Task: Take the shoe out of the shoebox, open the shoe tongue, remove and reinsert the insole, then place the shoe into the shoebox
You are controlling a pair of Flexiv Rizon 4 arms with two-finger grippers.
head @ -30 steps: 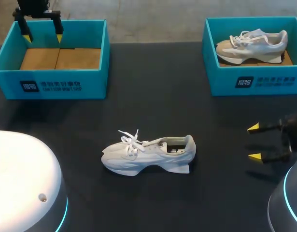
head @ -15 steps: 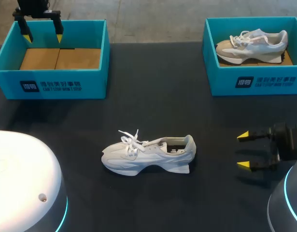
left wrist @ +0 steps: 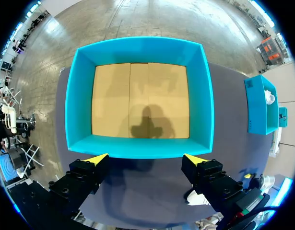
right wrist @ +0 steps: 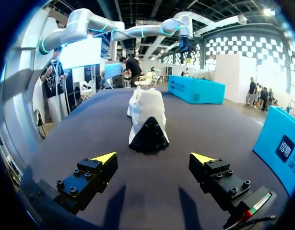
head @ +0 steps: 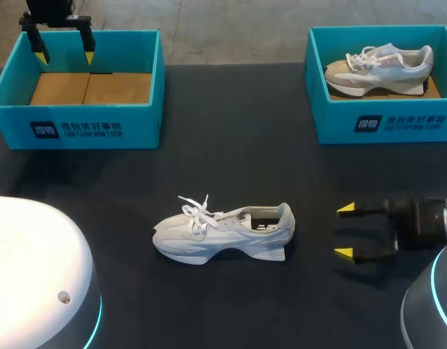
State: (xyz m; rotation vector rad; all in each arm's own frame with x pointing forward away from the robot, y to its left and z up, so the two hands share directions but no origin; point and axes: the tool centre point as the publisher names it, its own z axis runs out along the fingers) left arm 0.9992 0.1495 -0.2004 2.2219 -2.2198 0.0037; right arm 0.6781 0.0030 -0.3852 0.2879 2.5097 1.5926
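The shoe [head: 222,231] was found upright at the middle of the table [head: 230,131], out of the shoebox [head: 78,123], with its heel toward the right tool [head: 344,231], which was held wide and apart from it. The left tool [head: 64,54] was held wide over the shoebox's near side. The shoe was judged light and soft-sided, best taken at the stiffer heel collar. The dark surface was judged flat and matte.

The left gripper [head: 64,56] hangs at the far left with its fingers pointing down and spread wide, while the right gripper [head: 345,232] lies level at the near right, fingers parted, pointing leftward.
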